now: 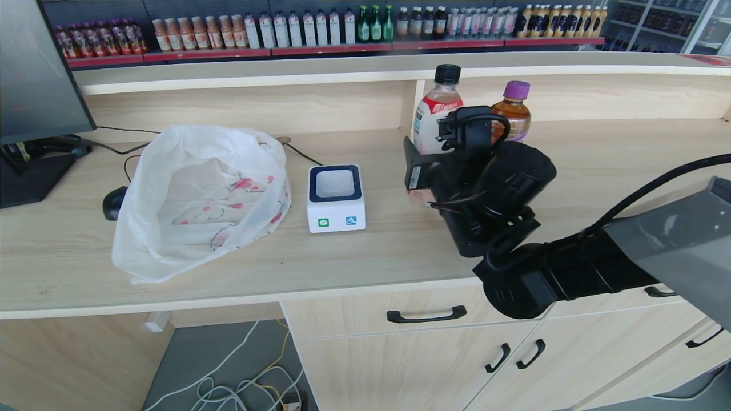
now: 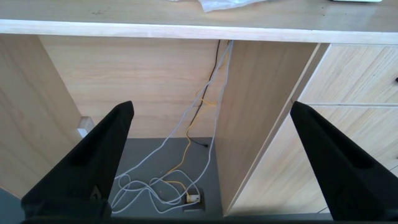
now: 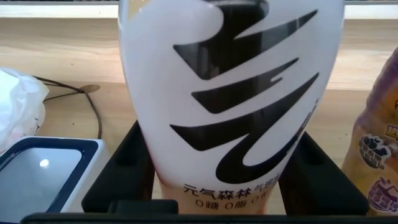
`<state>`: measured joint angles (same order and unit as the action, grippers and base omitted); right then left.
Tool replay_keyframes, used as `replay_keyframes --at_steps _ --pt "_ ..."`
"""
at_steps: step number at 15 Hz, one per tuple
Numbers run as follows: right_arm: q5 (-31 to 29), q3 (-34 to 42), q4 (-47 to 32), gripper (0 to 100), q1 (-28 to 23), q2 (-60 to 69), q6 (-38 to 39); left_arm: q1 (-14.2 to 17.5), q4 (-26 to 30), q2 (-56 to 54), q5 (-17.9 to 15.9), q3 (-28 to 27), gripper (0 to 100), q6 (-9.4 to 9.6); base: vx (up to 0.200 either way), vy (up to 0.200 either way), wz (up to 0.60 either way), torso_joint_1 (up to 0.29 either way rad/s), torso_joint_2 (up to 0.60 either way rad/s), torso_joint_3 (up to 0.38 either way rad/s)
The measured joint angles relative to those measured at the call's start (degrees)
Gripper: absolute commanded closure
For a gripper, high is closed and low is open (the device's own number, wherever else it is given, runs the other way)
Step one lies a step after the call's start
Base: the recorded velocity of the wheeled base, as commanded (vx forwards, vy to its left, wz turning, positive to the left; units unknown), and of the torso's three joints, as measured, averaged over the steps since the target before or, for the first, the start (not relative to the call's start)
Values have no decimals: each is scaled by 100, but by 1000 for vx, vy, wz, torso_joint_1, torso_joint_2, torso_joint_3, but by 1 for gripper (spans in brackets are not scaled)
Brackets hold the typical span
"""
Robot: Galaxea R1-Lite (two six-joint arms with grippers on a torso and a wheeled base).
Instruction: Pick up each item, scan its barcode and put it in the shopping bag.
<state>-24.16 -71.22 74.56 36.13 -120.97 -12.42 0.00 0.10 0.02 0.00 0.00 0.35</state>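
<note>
At the back edge of the pale wooden counter [image 1: 371, 257], right of the white box scanner [image 1: 336, 197] and the white plastic shopping bag [image 1: 200, 200], the right gripper [image 1: 425, 188] clamps a white-labelled, black-capped drink bottle [image 1: 437, 111] low on its body, probably to lift it for scanning. Below the counter's front edge, the left gripper [image 2: 211, 109] hangs with its jaws spread wide, holding nothing. Close up, black fingers [image 3: 118, 174] press both sides of the bottle.

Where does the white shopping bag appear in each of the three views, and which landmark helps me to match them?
Head view: the shopping bag lies on the counter, left of centre.
Left wrist view: a corner of the bag at the top edge, on the counter.
Right wrist view: the bag at the left edge, beyond the white bottle in the right pincer.
Shared landmark: the pale wooden counter.
</note>
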Motion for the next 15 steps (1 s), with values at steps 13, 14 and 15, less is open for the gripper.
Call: replay_keyframes --at_steps 13,14,15 --pt "-813 2932 1371 100 1191 1345 -282 0 0 0 0 0 0 0 0 0 0 0 0 0" --pt "-824 3043 1374 100 1248 1391 -279 0 0 0 0 0 0 0 0 0 0 0 0 0" --pt "-829 3123 1393 100 1276 1447 -273 0 0 0 0 0 0 0 0 0 0 0 0 0"
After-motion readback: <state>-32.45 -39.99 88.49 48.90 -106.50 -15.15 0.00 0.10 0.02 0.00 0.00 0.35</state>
